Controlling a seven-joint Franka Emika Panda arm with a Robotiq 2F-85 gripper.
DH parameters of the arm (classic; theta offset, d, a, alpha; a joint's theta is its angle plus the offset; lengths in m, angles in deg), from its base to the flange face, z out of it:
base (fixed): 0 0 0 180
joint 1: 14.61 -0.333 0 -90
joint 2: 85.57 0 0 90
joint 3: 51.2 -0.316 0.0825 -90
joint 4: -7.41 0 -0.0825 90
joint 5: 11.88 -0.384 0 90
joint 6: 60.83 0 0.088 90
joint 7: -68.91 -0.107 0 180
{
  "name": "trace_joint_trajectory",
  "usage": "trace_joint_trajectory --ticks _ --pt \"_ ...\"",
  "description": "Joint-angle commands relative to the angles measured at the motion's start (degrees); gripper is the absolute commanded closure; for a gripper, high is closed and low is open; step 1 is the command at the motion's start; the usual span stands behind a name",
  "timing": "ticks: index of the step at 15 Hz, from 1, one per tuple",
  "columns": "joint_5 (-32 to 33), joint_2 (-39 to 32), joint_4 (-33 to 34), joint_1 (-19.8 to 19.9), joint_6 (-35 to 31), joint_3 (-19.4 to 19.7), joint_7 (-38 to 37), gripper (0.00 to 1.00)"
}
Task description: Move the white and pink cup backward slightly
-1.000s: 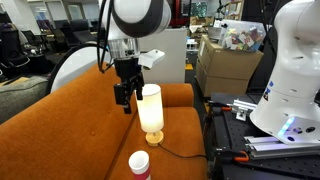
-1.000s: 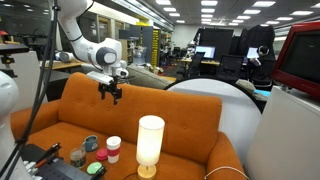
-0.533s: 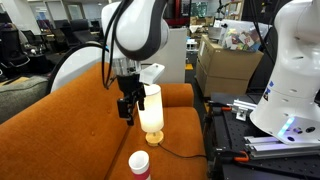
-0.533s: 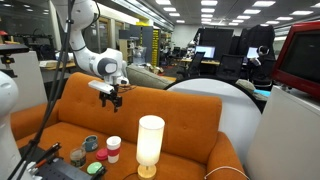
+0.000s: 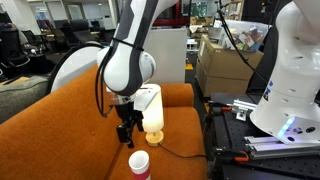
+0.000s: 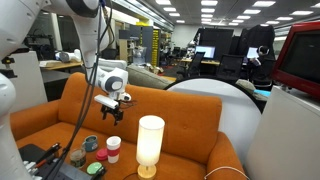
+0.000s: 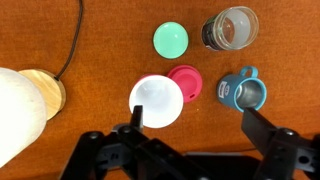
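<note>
The white and pink cup [image 5: 139,163] stands on the orange couch seat beside the lamp; it also shows in an exterior view [image 6: 113,148]. In the wrist view its white round top [image 7: 157,101] sits just ahead of my left finger. My gripper [image 5: 126,133] hangs above the cup, also seen in an exterior view [image 6: 112,113], with its jaws wide open and empty. In the wrist view the gripper [image 7: 200,125] has its fingers [image 7: 262,125] spread, and the cup lies toward the left finger, not centred between them.
A tall glowing cream lamp [image 5: 150,112] stands close to the cup, with its cable [image 7: 72,45] trailing. A pink-red lid [image 7: 185,82], green lid [image 7: 170,39], clear glass [image 7: 230,28] and blue mug [image 7: 246,94] lie near the cup. The couch backrest [image 6: 150,100] rises behind.
My gripper has come down from backrest height toward the seat and now hangs just above the cup. The cup and the lamp have not moved.
</note>
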Motion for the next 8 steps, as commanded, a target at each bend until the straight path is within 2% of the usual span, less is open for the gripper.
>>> trace_joint_trajectory --ticks 1,8 --pt "0.6 -0.2 0.5 0.5 0.3 -0.5 -0.3 0.00" --pt "0.7 -0.8 1.1 0.4 0.1 -0.5 -0.5 0.00"
